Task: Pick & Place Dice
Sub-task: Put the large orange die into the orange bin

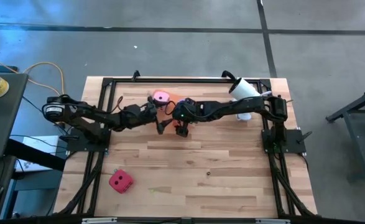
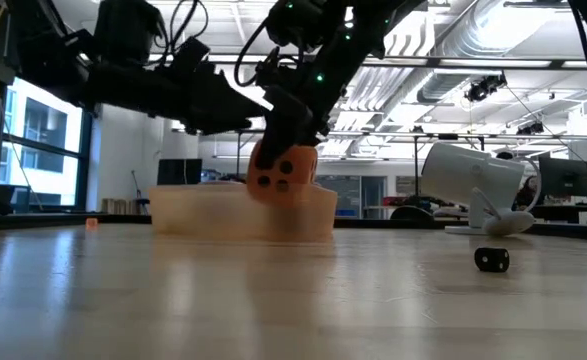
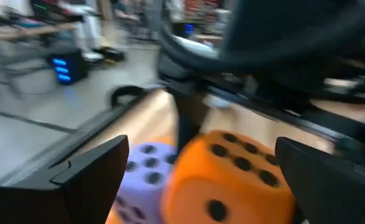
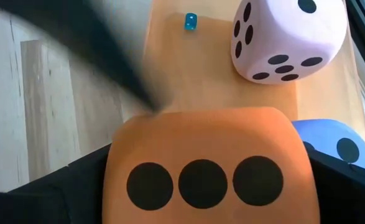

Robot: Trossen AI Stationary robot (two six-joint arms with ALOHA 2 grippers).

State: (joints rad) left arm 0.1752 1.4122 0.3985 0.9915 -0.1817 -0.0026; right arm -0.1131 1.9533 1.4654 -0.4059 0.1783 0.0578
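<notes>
**Orange die at the tray, red one left to fetch**

The right gripper (image 1: 181,129) had its fingers spread wide, one on each side of the orange die (image 4: 210,168). They flanked it closely, but I could see no squeeze on its soft faces. The die sat low at the translucent tray (image 2: 203,212), and I could not tell whether it was resting on the tray floor. The left gripper (image 3: 204,171), also wide apart, faced the same die from just beside it and held nothing.

I judged this to be the placing step. The next move looked like a straight lift clear without nudging the lavender die (image 3: 146,174) or pink die (image 1: 161,96) in the tray. The red die (image 1: 120,180) lay well apart on the table.
</notes>
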